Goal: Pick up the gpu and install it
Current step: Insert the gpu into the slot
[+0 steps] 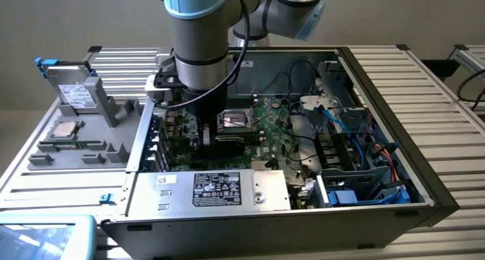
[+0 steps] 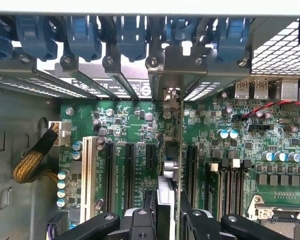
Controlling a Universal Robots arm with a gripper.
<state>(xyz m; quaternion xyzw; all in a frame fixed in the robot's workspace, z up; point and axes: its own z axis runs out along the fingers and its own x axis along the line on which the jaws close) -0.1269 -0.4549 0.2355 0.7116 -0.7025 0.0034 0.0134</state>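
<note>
Well along: gpu (image 2: 179, 150) picked up, clamped edge-on in the gripper (image 2: 166, 220), standing upright over the motherboard (image 2: 270, 145) slots, bracket toward the rear slot covers (image 2: 80, 35). Seated fully? Hard to tell, likely still pressing down. Open computer case (image 1: 424, 175) lying on a slatted metal table (image 1: 447, 84); grey parts tray (image 1: 76, 146) at the exterior view's left.

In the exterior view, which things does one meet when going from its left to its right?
Grey parts tray → silver drive box standing in it → gripper down over the motherboard → CPU socket → blue cables.
</note>
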